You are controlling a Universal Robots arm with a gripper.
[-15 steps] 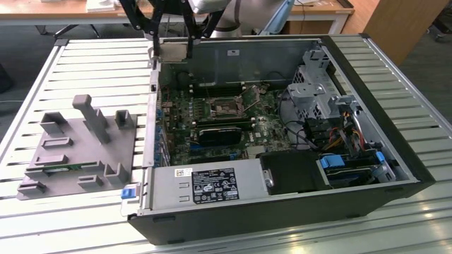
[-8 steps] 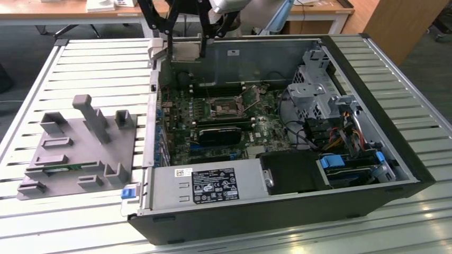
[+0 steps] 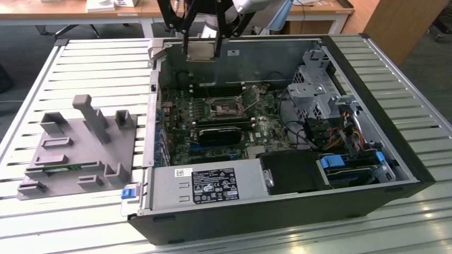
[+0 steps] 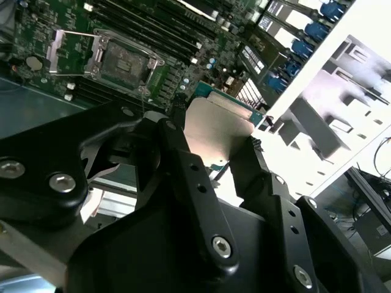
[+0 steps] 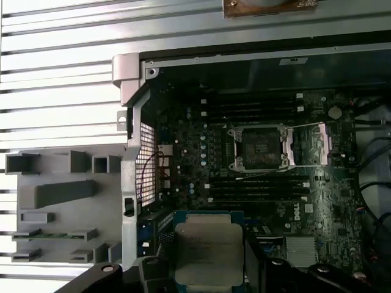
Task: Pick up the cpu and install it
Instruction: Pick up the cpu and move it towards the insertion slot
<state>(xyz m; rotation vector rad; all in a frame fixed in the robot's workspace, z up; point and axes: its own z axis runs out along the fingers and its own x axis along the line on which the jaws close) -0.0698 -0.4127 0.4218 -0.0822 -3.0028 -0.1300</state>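
1. A matte grey moulded-plastic fixture tray (image 3: 71, 154), with upright posts and shallow slots, lies on the white slatted metal table (image 3: 99, 69). It is well off from the gripper, toward the exterior view's left.
2. The black two-finger gripper (image 3: 202, 48) is set wide on the cpu (image 3: 201, 52), a small flat square chip with a silvery-grey metal top plate and a thin green rim. It is pinched by opposite edges and held in the air above the open black computer case (image 3: 282, 222).
3. Below the gripper and well apart from it, the square silver-framed socket (image 5: 259, 146) sits on the green motherboard (image 3: 185, 124), with its metal load plate swung open. The step in hand looks like carrying the chip to the socket. Doing it well means holding the chip level, squaring its edges to the frame and setting it straight down, never sliding it, because the contacts are likely delicate.
4. Toward the exterior view's right of the gripper is a grey perforated sheet-metal drive cage (image 3: 314, 87), hard-edged, with loose cables beside it.
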